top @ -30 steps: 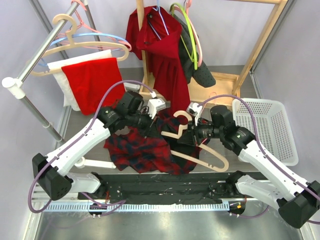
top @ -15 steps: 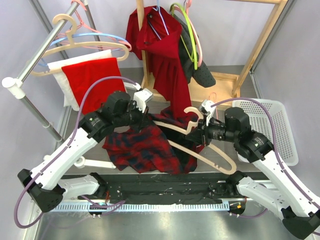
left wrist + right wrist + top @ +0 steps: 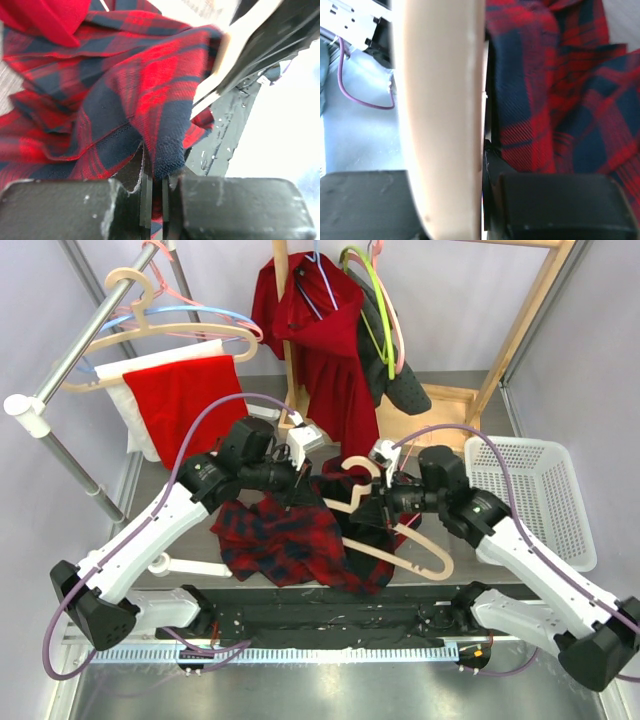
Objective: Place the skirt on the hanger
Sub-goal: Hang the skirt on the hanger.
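A: Hanging finished?
B: No. Left gripper [image 3: 156, 186] pinches the skirt [image 3: 285, 540] hem; right gripper [image 3: 485, 165] clamps the hanger [image 3: 405, 548], touching the cloth. Skirt mostly heaped on the table [image 3: 140, 490]; draping it over remains.

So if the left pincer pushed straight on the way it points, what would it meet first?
The left pincer pinches the plaid skirt, so that fabric comes first; past it, probably the beige hanger, though depth is unclear.
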Motion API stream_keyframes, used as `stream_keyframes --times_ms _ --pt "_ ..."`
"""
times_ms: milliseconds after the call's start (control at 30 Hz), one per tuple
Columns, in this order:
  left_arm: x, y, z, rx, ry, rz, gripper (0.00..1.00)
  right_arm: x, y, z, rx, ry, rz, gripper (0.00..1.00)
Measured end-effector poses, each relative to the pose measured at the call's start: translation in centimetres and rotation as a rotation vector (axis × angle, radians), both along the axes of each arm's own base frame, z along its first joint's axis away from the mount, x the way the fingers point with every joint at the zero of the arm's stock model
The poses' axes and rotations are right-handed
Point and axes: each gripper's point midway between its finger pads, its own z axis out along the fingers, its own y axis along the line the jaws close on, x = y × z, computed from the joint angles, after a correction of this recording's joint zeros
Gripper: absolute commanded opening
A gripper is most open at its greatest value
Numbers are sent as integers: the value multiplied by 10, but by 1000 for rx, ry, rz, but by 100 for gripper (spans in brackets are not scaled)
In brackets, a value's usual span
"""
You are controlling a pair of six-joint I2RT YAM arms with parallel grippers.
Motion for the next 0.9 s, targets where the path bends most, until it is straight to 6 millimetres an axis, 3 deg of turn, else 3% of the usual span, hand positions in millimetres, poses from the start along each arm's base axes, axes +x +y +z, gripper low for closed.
stream_keyframes --times_ms 67,100,133,233,367,500,700,900 --pt "-1 -1 2 -6 0 -11 12 0 10 -7 0 14 28 1" --pt "-1 -1 2 -6 -1 -12 20 0 14 -8 3 17 39 1" --pt "0 -1 2 -5 -5 -14 39 0 18 -8 8 14 50 1" --pt "-2 -3 3 -12 -5 -35 59 0 24 -5 30 -5 66 1" --pt "-7 -6 6 -26 -5 -68 63 0 27 -5 46 -19 73 1" --pt "5 0 3 11 -38 8 66 -4 23 -2 58 -41 68 1" --pt "36 29 15 55 -168 250 77 -10 13 6 79 -92 35 1" --pt "32 49 32 -9 -247 342 81 -13 11 5 92 -102 37 1"
